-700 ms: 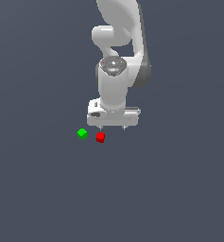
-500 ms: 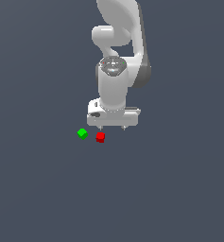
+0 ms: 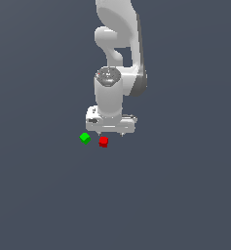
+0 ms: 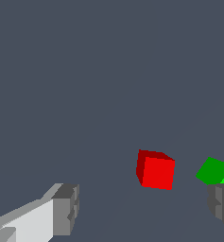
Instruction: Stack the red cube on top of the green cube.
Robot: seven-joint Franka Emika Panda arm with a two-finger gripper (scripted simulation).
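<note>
Red cube: tiny, plain bright red, flat faces, sharp edges, no marks. In the wrist view the red cube shows a bright front face, a darker side face and a thin dark top, turned a bit off square to the fingers. It sits flat on the dark grey floor, nothing on top of it, nothing gripping it.

Landmark is the red cube. Green cube: same size, bright green, just beside the red cube toward the exterior view's left, a small gap between them, not touching. Wrist view cuts the green cube off at the frame edge, corner-on.

Gripper hangs just above and behind the red cube, white arm rising straight up over it. Fingers spread wide apart, holding nothing; one finger and the other finger both have grey tips, and the red cube lies between them, nearer the second, touching neither.

Room: bare floor on every side of the red cube except the green cube's side; no walls or rims visible.
</note>
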